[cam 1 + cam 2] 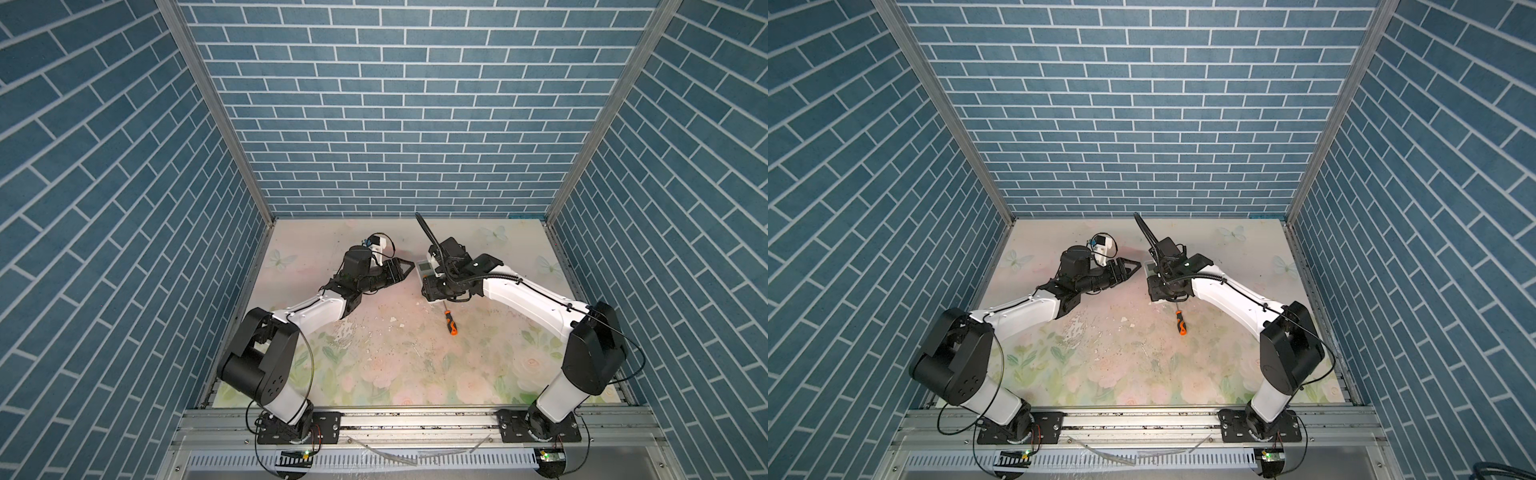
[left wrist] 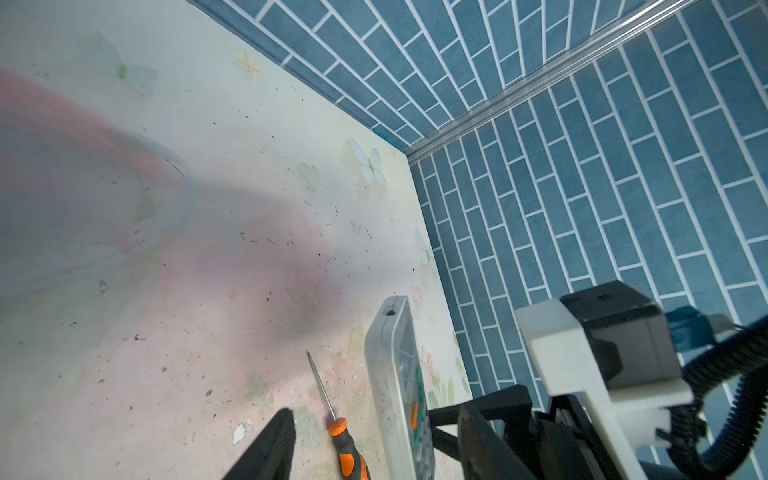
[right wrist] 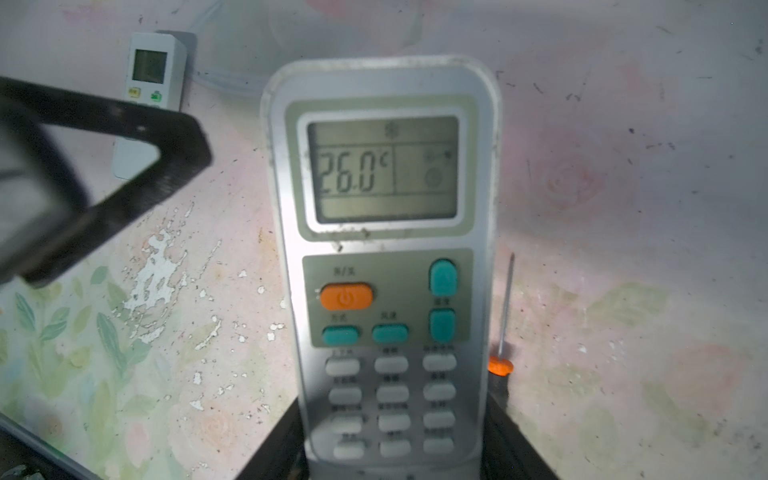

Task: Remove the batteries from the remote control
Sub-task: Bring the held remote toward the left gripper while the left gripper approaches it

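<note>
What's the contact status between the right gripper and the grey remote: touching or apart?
Touching. The right wrist view shows the right gripper with its fingers flush against both side edges of the grey remote at its lower end, no gap.

Left arm [image 1: 316, 309] and right arm [image 1: 528, 299]: white moulded link shells, black cylindrical joint housings [image 1: 259, 357]. Left gripper [image 1: 409, 269]: black triangular open-frame fingers [image 3: 178, 141], white wrist-camera bracket [image 1: 381, 246]. Right arm: black corrugated cable conduit [image 1: 428, 235]. Black screw-fastened base plates [image 1: 328, 426]; thin black cables [image 1: 310, 361].

Right gripper [image 3: 395, 415] clamps the remote control [image 3: 382, 166] between its fingers [image 3: 515, 449]; left gripper [image 1: 406, 268] hovers with jaws apart, one fingertip [image 3: 178, 145] ahead of those fingers, off to one side
</note>
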